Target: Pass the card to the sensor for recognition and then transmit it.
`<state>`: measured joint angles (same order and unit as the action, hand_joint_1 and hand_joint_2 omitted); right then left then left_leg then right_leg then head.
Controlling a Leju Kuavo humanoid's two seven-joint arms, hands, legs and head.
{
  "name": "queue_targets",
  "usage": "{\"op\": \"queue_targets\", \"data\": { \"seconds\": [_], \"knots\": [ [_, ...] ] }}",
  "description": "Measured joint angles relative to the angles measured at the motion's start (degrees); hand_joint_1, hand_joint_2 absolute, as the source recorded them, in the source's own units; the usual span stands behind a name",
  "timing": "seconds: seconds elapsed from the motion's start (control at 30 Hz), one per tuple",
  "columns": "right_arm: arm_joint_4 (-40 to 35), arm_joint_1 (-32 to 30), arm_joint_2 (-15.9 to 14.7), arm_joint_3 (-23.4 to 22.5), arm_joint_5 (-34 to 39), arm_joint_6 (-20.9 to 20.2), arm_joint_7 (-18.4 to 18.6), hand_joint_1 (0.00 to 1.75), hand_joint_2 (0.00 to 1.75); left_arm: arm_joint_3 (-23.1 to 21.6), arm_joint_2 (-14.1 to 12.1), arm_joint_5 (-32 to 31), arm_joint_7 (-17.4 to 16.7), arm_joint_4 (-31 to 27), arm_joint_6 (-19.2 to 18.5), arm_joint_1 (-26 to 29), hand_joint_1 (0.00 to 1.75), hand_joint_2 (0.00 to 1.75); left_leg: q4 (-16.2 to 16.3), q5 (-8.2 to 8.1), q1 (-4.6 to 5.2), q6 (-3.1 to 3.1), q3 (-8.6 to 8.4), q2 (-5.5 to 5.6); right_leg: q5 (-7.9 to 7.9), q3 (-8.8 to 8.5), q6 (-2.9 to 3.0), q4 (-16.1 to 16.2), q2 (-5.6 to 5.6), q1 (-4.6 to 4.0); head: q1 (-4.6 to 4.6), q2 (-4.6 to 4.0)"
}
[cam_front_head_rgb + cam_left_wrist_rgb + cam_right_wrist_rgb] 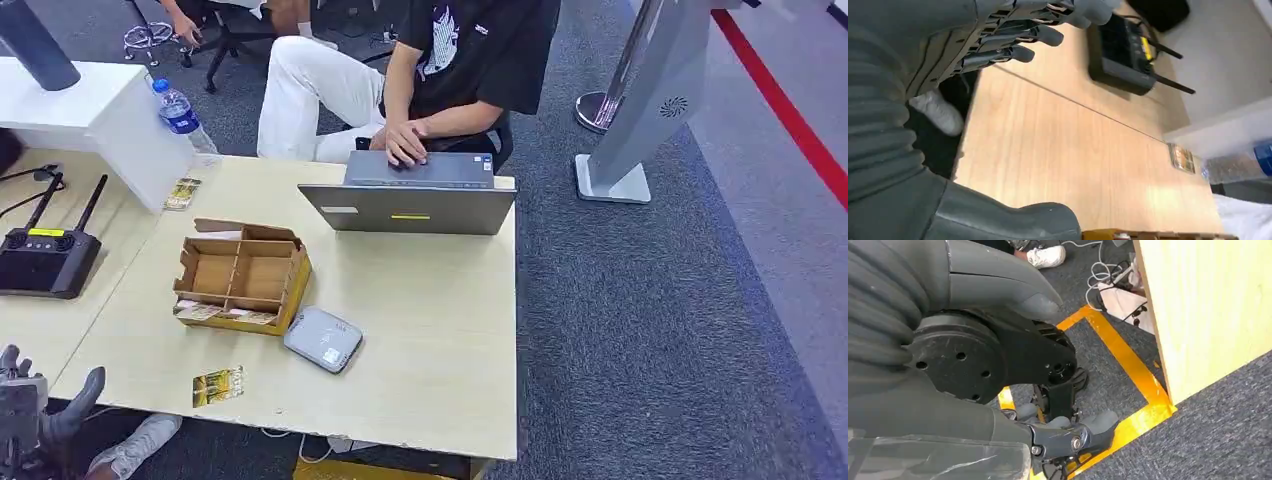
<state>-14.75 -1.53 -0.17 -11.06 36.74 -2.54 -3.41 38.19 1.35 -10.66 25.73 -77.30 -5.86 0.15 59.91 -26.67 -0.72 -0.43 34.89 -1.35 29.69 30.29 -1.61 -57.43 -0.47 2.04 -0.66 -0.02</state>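
Observation:
A small yellow-green card (217, 385) lies flat near the table's front edge. Just behind and to its right sits the grey rounded sensor (322, 339). My left hand (35, 415) hovers at the table's front left corner, left of the card, holding nothing. In the left wrist view the left hand (938, 55) has its fingers (1018, 37) spread above the bare tabletop. My right hand (973, 420) hangs over the floor in front of the table, beside the edge of its wooden top, thumb and fingers apart, empty.
A cardboard divider box (242, 275) with cards in its front slots stands behind the sensor. Another card (182, 193) lies by a white box (110, 115) and water bottle (182, 115). A black controller (45, 260) sits left. A person works at a laptop (410, 200).

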Motion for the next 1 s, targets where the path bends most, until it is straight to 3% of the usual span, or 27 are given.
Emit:
{"op": "queue_targets", "data": {
  "seconds": [0.33,1.0],
  "knots": [
    [0.50,0.46,0.33,-1.31,-1.27,0.92,0.83,0.00,1.75,-11.81,-4.94,-16.28,-1.38,-6.50,6.12,-1.05,0.00,1.75,0.00,0.07,0.00,0.02,0.01,-0.02,-0.06,0.02,0.04,0.00,0.03,0.00,0.00,0.00],
    [1.47,1.22,1.20,-3.65,-5.42,3.15,2.58,0.00,1.75,-35.75,-15.63,-47.71,-7.26,-17.93,18.72,-2.90,0.00,1.75,0.00,0.11,0.00,0.05,0.02,-0.03,-0.12,0.04,0.07,0.00,0.04,0.00,0.00,-0.02]
  ]
}}
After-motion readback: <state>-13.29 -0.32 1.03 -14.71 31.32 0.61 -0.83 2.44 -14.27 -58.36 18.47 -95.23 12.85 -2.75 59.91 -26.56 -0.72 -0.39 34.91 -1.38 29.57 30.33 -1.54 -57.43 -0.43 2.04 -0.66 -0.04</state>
